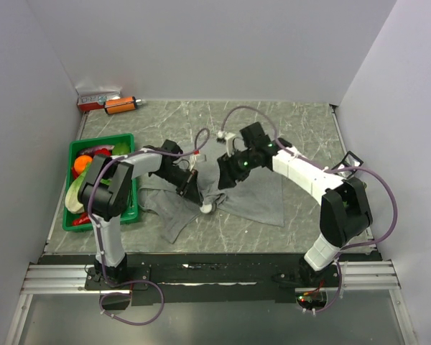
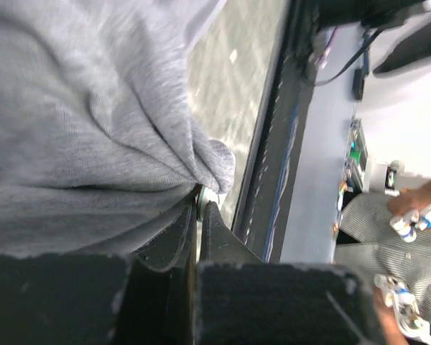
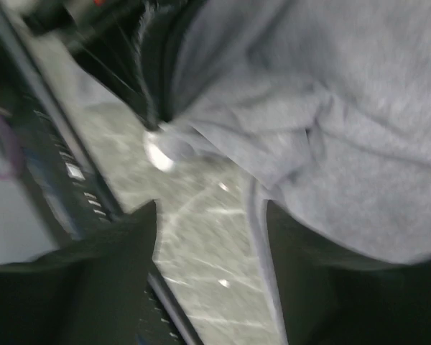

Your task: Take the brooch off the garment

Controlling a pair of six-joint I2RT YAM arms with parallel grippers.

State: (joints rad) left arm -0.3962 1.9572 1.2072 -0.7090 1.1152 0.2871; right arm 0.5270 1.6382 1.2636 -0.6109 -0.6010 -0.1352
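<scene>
brooch (image 1: 207, 208) | we see it at a bunched fold on the near-left part of the garment (image 1: 248, 198), just above the table (image 1: 302, 129) | left gripper (image 2: 200, 204): jaws pressed together, pinching the brooch's edge | right gripper (image 3: 210, 215): jaws spread, gripping nothing, over the garment's hem near the brooch

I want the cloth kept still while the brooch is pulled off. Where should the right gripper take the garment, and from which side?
Probably the raised fold of the garment just beside the brooch, from above, opposite the left gripper. It stands up off the table, so the open right gripper can straddle it; flat cloth gives nothing to pinch.
</scene>
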